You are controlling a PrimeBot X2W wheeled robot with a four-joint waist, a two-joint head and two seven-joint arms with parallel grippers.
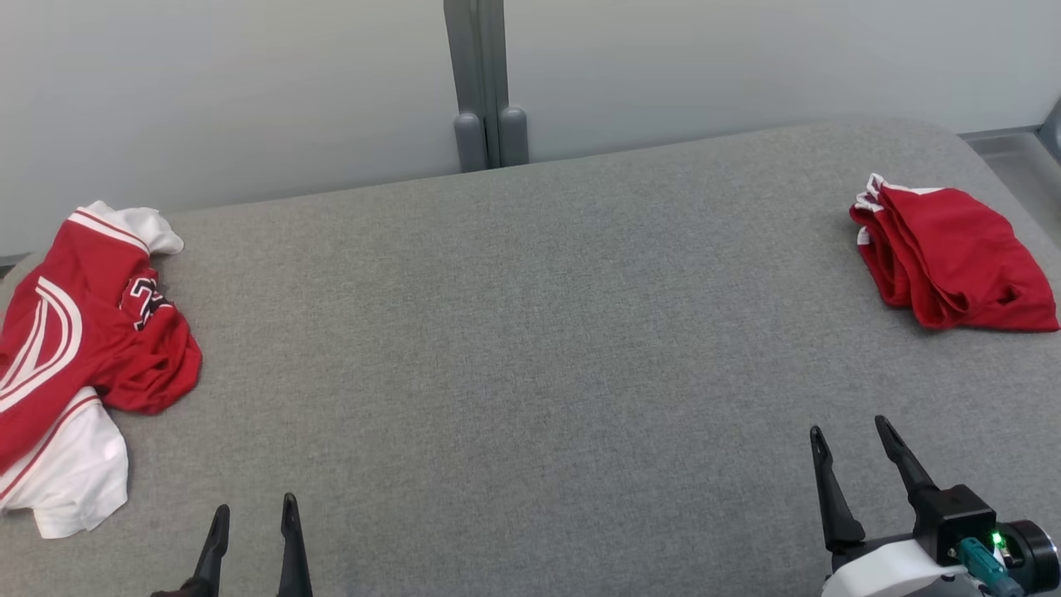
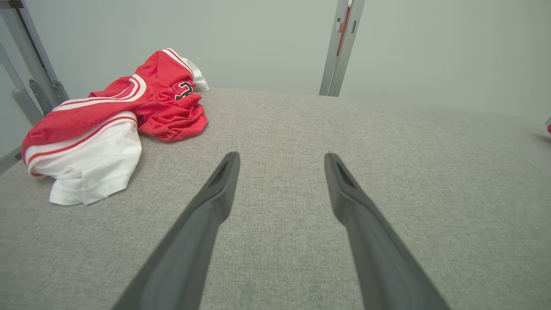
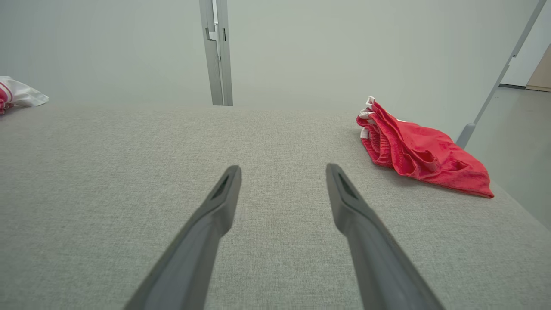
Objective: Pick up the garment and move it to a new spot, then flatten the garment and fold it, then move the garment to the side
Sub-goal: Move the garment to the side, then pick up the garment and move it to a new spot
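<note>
Jersey [image 1: 75,332], red and white, lies crumpled at the left side of your bench [image 1: 530,332], well apart from both end effectors. You can see the left end effector [image 1: 255,502] and the right end effector [image 1: 848,426] released, fingers spread, grasping nothing, over bare grey fabric. Folded red shorts [image 1: 953,257] sit at the far right.

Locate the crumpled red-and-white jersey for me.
In the head view, the crumpled red-and-white jersey lies at the left edge of the grey fabric surface, ahead and left of the open left gripper.
</note>
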